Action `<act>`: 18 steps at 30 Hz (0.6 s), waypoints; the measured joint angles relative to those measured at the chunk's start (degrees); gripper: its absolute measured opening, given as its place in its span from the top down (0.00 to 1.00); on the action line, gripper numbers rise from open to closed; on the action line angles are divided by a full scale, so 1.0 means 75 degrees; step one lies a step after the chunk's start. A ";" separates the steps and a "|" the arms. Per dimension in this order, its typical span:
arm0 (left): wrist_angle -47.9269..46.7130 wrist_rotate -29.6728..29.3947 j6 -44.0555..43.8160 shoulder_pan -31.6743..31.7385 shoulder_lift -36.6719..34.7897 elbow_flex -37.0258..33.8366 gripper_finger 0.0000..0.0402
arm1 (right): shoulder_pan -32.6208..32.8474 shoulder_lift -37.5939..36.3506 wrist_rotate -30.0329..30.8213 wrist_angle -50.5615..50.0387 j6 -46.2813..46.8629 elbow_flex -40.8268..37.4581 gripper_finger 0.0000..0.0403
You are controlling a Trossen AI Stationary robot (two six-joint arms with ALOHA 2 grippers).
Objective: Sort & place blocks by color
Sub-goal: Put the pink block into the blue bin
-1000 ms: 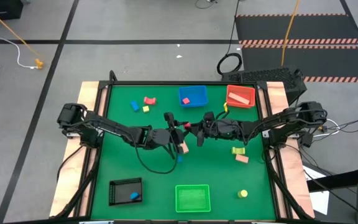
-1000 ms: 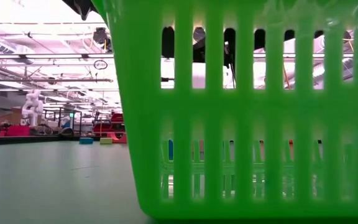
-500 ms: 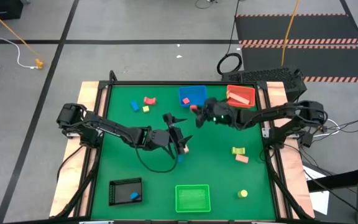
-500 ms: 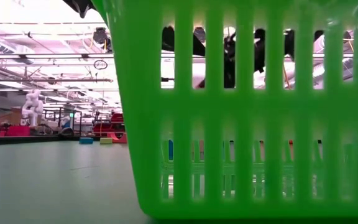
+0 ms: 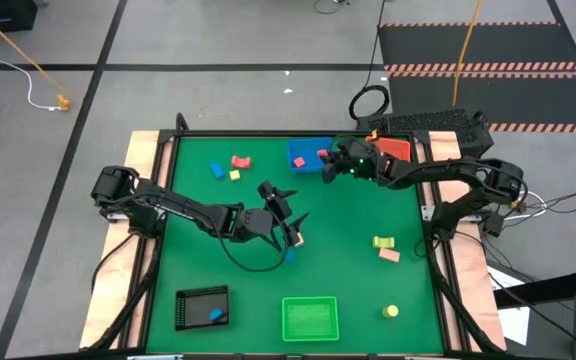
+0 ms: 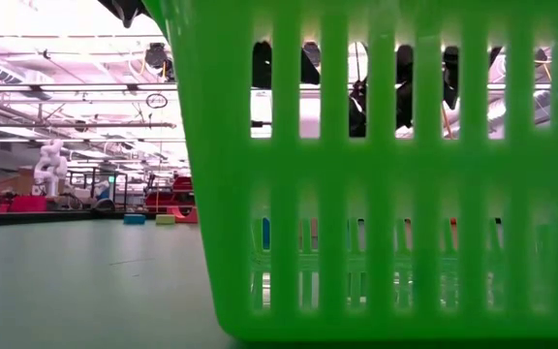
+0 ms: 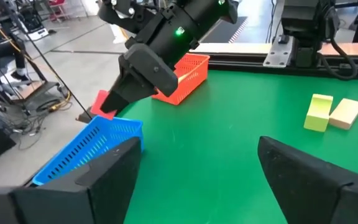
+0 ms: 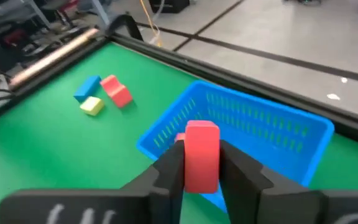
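Since the earlier frame the right gripper (image 5: 326,160) had travelled from table centre to the far side, and it was clamped on a red block (image 8: 201,155) held above the near rim of the blue tray (image 8: 253,134), beside the red tray (image 5: 392,152). The left gripper (image 5: 286,212) sat near mid-table with its fingers (image 7: 303,177) spread wide and nothing between them; a tan block (image 5: 295,238) lay just beside it. Loose blocks: red (image 5: 240,161), blue (image 5: 217,170) and yellow (image 5: 235,176) far left; lime (image 5: 384,242) and tan (image 5: 390,255) touching, right; yellow cylinder (image 5: 392,311) near right. Green tray (image 5: 310,318) and black tray (image 5: 201,307) stood along the near edge, a blue block (image 5: 216,315) in the black one.
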 joint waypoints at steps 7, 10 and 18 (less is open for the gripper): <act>-0.0001 -0.0007 -0.0237 0.0000 0.0000 0.0000 0.28 | 0.0000 0.0000 -0.0027 0.0195 -0.0687 0.0000 0.73; -0.0018 0.0033 -0.0374 -0.0006 0.0000 0.0000 0.31 | 0.0000 0.0000 -0.0027 0.0243 -0.0915 0.0000 0.72; -0.1413 0.1496 -0.1297 -0.0020 0.0000 0.0000 0.39 | 0.0170 0.0000 -0.0338 0.0365 -0.0921 0.0000 0.64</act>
